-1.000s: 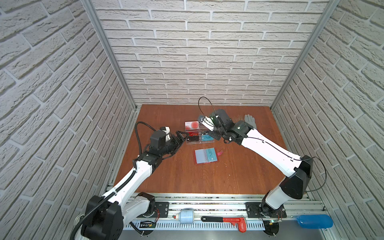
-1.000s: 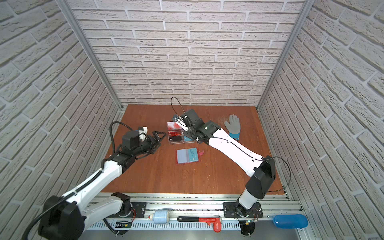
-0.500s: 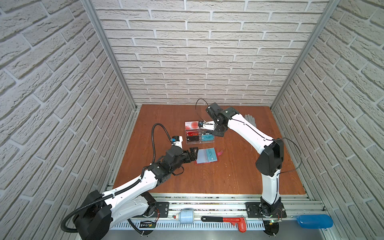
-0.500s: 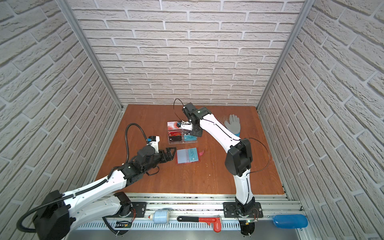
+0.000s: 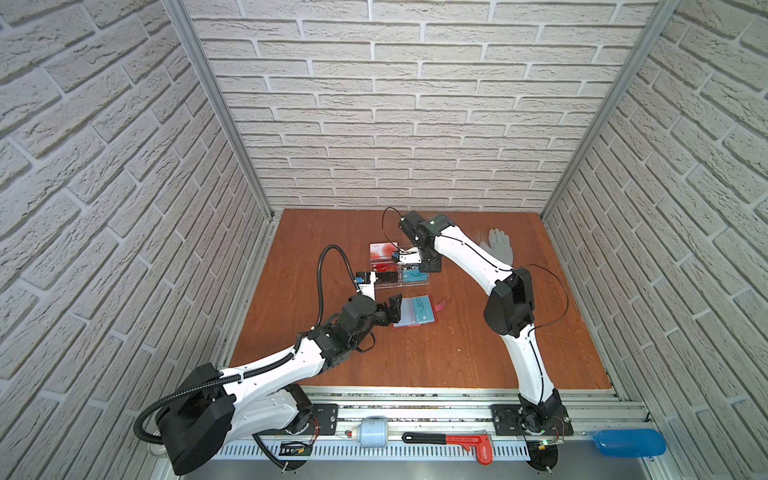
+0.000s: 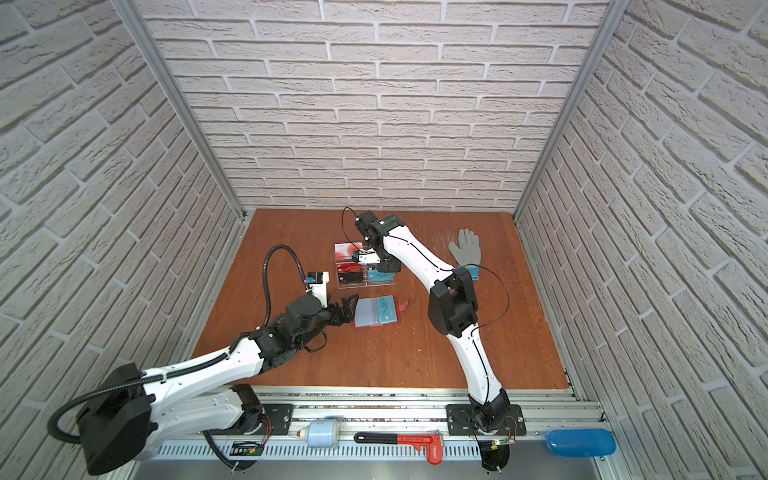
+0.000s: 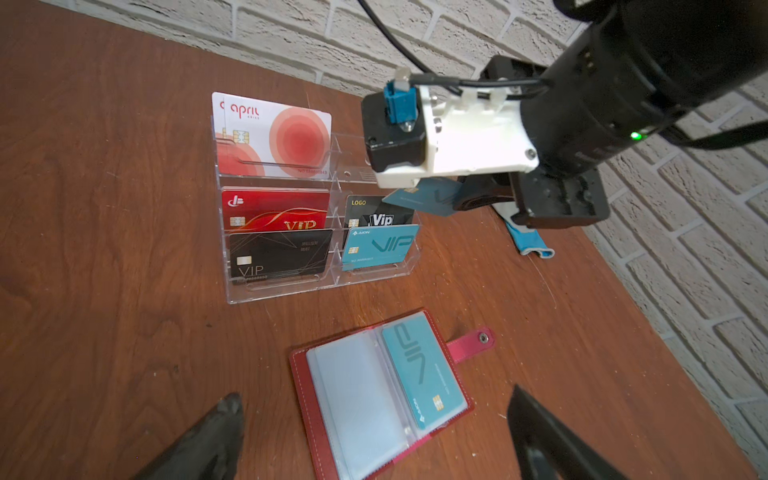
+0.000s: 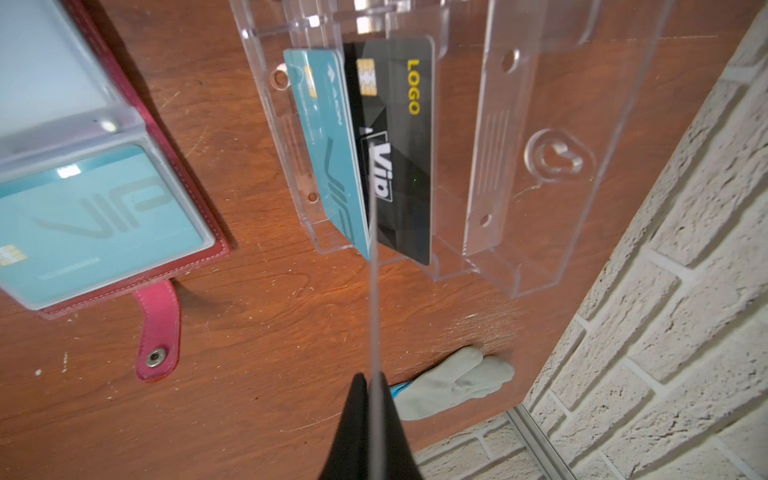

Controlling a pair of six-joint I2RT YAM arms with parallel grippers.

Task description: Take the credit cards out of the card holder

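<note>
A robotics lab test cell: white faux-brick wall panels [image 5: 395, 124] in bare aluminium corner posts [image 5: 217, 104] box in a brown wooden tabletop [image 5: 415, 357]. A white-and-black left robot arm [image 5: 274, 365] and its right twin [image 5: 461, 253] are bolted to an aluminium base rail [image 5: 415, 409]. A red-and-black wrench [image 5: 461, 439] lies beside it.

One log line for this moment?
left tool: open by holder | right tool: shut on card above stand | holder: open, one card inside

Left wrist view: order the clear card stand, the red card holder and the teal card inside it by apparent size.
1. clear card stand
2. red card holder, close behind; it lies nearer the camera, so unsure
3. teal card inside it
</note>
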